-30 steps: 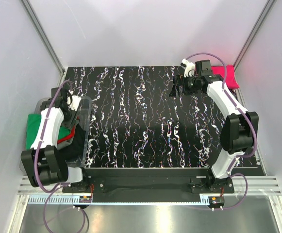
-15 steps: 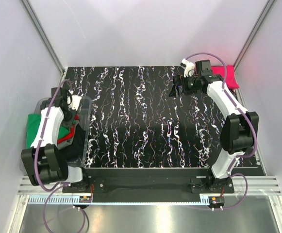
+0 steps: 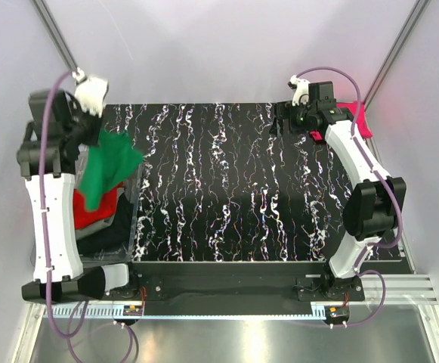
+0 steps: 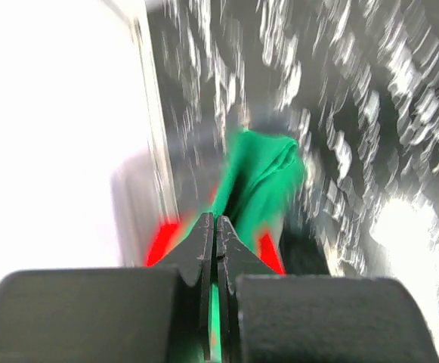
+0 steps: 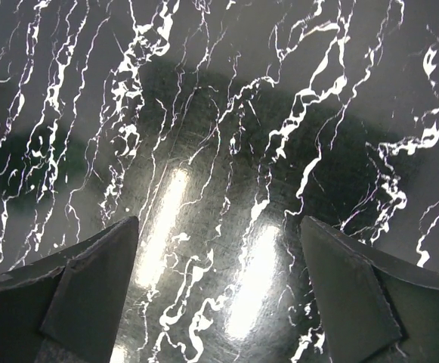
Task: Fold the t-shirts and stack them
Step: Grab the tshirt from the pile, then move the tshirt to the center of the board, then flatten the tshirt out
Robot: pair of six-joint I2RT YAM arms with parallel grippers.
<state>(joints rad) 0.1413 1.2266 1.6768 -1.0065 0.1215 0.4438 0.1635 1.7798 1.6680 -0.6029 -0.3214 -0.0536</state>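
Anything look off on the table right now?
Nothing looks spilled or damaged. The green shirt hangs bunched from the left tool over the bin, pinched at one spot. The magenta shirt lies at the far right corner of the table.

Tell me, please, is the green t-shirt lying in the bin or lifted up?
Lifted: the green t-shirt hangs bunched from the left gripper, fingers shut on it, over the bin.

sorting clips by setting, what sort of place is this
Most likely a lab robot cell, not a home: left arm and right arm bolted to a black marbled table, plain white walls with metal frame posts, a green shirt held over a clear bin.
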